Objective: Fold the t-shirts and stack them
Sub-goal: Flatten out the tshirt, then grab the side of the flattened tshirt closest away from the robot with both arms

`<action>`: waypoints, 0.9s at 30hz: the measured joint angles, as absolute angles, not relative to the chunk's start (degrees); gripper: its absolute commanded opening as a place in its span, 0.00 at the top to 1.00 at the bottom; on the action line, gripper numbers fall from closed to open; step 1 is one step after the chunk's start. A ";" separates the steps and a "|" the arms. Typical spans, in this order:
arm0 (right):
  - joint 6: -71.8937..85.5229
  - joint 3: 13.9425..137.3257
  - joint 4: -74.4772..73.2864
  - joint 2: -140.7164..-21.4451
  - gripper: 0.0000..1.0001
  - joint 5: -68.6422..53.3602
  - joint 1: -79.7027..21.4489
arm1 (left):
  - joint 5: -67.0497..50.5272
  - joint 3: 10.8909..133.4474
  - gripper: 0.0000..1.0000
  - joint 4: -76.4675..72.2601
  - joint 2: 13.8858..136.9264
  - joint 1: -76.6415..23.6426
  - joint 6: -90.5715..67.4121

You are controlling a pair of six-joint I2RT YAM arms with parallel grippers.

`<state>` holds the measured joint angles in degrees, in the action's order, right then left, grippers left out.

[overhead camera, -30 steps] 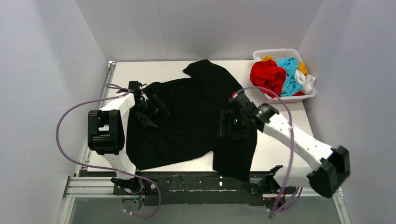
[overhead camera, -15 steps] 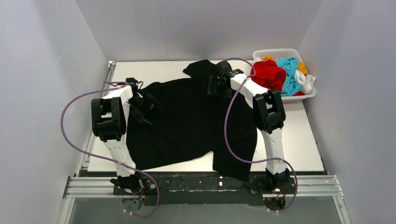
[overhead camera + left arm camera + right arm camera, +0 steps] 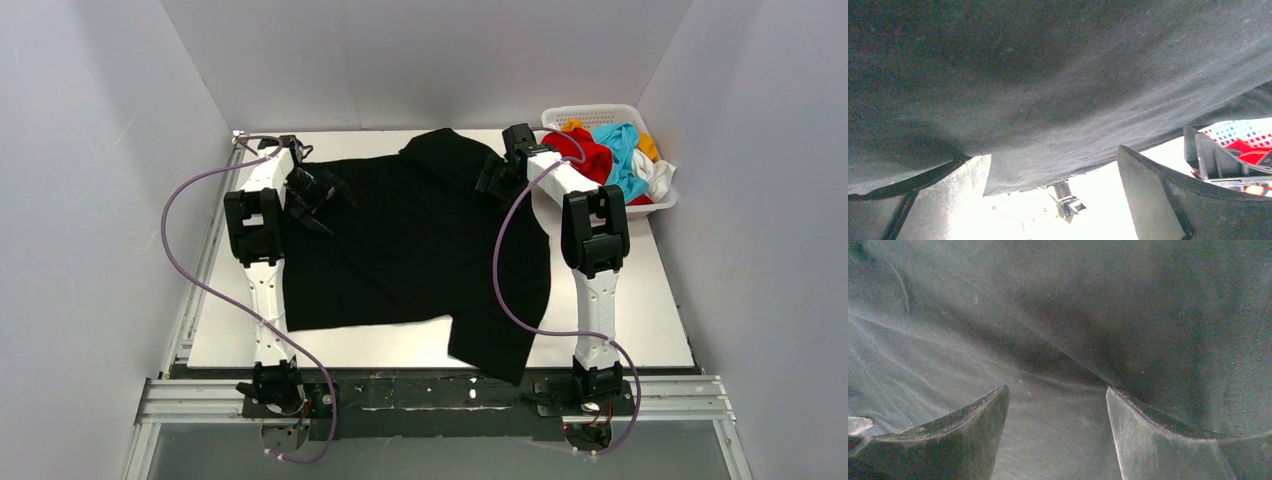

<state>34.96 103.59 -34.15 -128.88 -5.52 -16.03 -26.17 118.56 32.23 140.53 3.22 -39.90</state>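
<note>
A large black t-shirt (image 3: 420, 255) lies spread across the white table (image 3: 625, 300), its lower right corner hanging over the near edge. My left gripper (image 3: 328, 205) stands open at the shirt's far left hem corner; in the left wrist view the black cloth (image 3: 1048, 75) fills the frame above the gripper (image 3: 1055, 151). At the shirt's far right shoulder my right gripper (image 3: 492, 182) is open, and black cloth (image 3: 1058, 315) lies under and between its jaws (image 3: 1057, 387). Red (image 3: 592, 155), light blue (image 3: 625, 160), white (image 3: 660, 178) and orange-yellow (image 3: 648, 146) shirts are piled in the basket.
The white lattice basket (image 3: 590, 110) sits at the table's far right corner, just right of the right wrist. Grey walls close in the table on three sides. Purple cables loop from both arms. A metal rail runs along the near edge.
Both arms have stretched toward the far end of the table. The right gripper swung from the shirt's middle right to its far right shoulder. The shirt lies a little flatter.
</note>
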 measured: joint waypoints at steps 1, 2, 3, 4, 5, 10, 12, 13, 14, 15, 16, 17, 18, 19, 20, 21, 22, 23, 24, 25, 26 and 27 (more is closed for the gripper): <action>35.35 103.61 -34.22 -128.88 0.20 -5.32 -15.57 | -26.81 121.58 0.02 33.67 142.30 3.18 -40.07; 35.53 103.68 -34.37 -128.88 0.20 -4.95 -15.31 | -27.38 124.38 0.02 34.96 143.92 3.14 -40.18; 35.73 103.88 -34.72 -128.88 0.20 -4.43 -15.03 | -27.88 127.22 0.02 36.03 145.43 3.07 -40.29; 35.79 104.31 -35.44 -128.92 0.20 -3.64 -14.79 | -28.23 129.82 0.02 36.88 146.82 2.98 -40.47; 35.75 104.73 -36.16 -128.99 0.20 -2.94 -14.61 | -28.45 131.46 0.02 37.28 147.57 2.90 -40.49; 34.13 107.63 -39.90 -129.03 0.18 -0.64 -14.11 | -25.71 136.75 0.02 36.45 148.18 2.20 -38.09; 32.71 108.20 -40.38 -127.81 0.17 0.73 -14.24 | -22.87 134.74 0.02 35.83 145.23 1.98 -35.94; 32.08 107.79 -40.53 -126.43 0.17 1.48 -14.33 | -20.93 131.39 0.02 35.40 141.99 1.96 -34.76; 31.38 106.83 -40.21 -124.60 0.17 2.02 -14.44 | -18.98 127.17 0.02 34.92 138.02 1.98 -33.80; 30.87 104.60 -39.48 -121.47 0.15 2.52 -14.66 | -16.99 122.43 0.02 34.35 133.45 2.02 -32.97; 30.37 101.54 -38.44 -117.45 0.14 2.70 -14.92 | -14.31 115.07 0.02 32.99 126.58 2.09 -32.12; 29.95 97.67 -37.04 -112.49 0.13 2.68 -15.27 | -12.05 107.87 0.02 31.55 119.15 2.15 -31.66; 29.76 94.30 -35.59 -108.09 0.13 2.63 -15.57 | -9.32 100.47 0.02 30.15 110.78 2.17 -31.11; 29.63 89.49 -32.99 -102.41 0.13 2.48 -15.99 | -7.09 93.25 0.02 28.56 101.36 2.28 -31.09; 29.63 84.03 -31.11 -95.55 0.12 2.15 -16.45 | -4.19 86.35 0.02 26.63 91.44 2.48 -31.38; 29.67 80.75 -30.11 -91.18 0.12 1.93 -16.78 | -1.76 79.92 0.02 25.02 81.12 2.61 -32.27; 29.67 77.14 -28.95 -86.50 0.12 1.58 -17.32 | 1.06 74.26 0.02 23.70 71.13 2.79 -33.61; 29.71 74.61 -28.12 -83.29 0.12 1.39 -17.74 | 2.94 69.97 0.02 22.48 63.86 2.94 -34.83; 29.71 71.53 -26.96 -79.92 0.11 1.34 -18.41 | 5.61 64.14 0.02 21.30 53.45 3.11 -36.38; 29.74 68.53 -26.50 -77.12 0.11 1.43 -19.11 | 7.01 60.95 0.02 21.82 47.37 3.29 -37.50; 29.76 65.98 -26.50 -74.96 0.11 1.61 -19.86 | 8.54 58.11 0.02 23.66 42.02 3.46 -39.03; 29.78 63.53 -26.46 -73.25 0.11 2.09 -20.67 | 9.87 56.51 0.02 26.22 39.07 3.62 -40.36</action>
